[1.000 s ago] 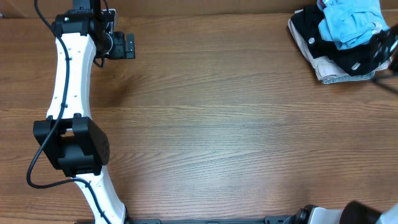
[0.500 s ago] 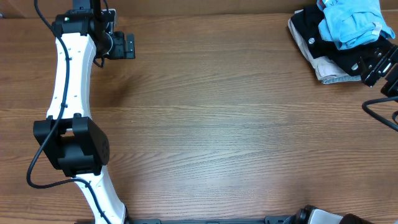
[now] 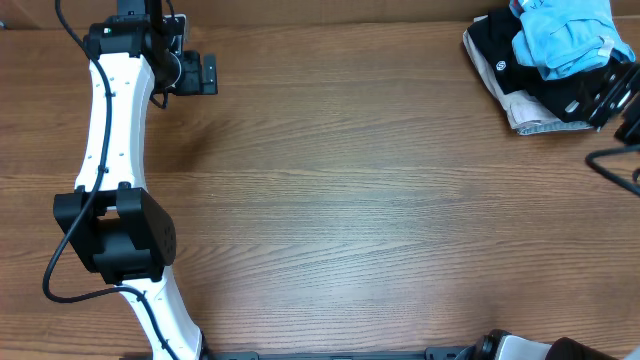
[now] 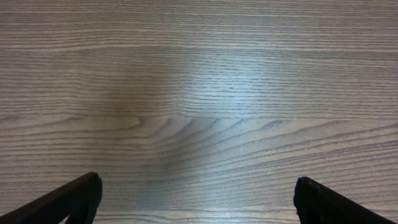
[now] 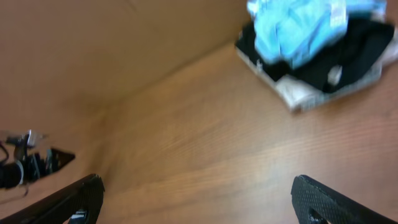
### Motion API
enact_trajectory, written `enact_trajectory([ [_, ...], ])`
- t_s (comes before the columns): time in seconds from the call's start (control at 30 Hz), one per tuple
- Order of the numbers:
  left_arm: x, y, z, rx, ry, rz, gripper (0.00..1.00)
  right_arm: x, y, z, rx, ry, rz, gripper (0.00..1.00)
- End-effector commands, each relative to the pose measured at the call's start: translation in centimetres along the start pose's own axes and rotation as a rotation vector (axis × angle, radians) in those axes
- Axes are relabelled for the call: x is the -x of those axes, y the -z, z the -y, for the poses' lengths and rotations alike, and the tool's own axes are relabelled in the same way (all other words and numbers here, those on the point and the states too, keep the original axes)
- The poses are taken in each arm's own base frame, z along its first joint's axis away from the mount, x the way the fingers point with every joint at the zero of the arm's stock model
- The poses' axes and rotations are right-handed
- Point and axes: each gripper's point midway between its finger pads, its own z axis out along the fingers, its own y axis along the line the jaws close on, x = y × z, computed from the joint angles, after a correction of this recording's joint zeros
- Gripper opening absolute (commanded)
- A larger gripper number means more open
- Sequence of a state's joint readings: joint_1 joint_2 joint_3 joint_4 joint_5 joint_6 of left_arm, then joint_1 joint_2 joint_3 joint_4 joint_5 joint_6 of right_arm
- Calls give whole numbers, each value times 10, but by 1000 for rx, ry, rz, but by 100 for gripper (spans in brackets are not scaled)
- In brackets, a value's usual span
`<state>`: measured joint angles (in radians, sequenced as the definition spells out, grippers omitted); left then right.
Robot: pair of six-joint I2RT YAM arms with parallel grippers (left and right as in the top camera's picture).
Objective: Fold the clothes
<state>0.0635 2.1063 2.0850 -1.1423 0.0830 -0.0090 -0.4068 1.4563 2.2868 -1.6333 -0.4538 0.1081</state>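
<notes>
The light sky-blue T-shirt (image 3: 565,35) lies crumpled on top of a pile at the table's far right corner; it also shows in the right wrist view (image 5: 298,28). My right gripper (image 3: 618,95) is at the right edge, just beside the pile, open and empty; its fingertips (image 5: 196,193) frame bare table. My left gripper (image 3: 205,73) is at the far left, far from the shirt, open and empty over bare wood (image 4: 198,196).
Under the blue shirt lie a black garment with white round logos (image 3: 500,55) and a white/beige folded garment (image 3: 530,115). A black cable (image 3: 615,165) hangs by the right edge. The wooden table (image 3: 350,200) spans the view.
My right gripper shifted slightly left and down in the overhead view. The left arm and the clothes have not moved.
</notes>
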Motion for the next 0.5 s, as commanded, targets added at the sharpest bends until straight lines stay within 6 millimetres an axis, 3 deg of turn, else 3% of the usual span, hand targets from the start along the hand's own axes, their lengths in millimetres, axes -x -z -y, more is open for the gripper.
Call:
enact_trajectory([
  [0.0, 2, -4, 1, -14, 19, 0, 100, 11, -2, -10, 6, 67, 57, 100],
  [0.13, 2, -4, 1, -14, 19, 0, 100, 24, -7, -30, 0, 184, 174, 100],
  [0.27, 2, -4, 1, -14, 19, 0, 100, 24, -16, -42, 1, 257, 275, 100],
  [0.47, 2, -4, 1, -14, 19, -1, 100, -6, -46, -37, 62, 309, 398, 100],
])
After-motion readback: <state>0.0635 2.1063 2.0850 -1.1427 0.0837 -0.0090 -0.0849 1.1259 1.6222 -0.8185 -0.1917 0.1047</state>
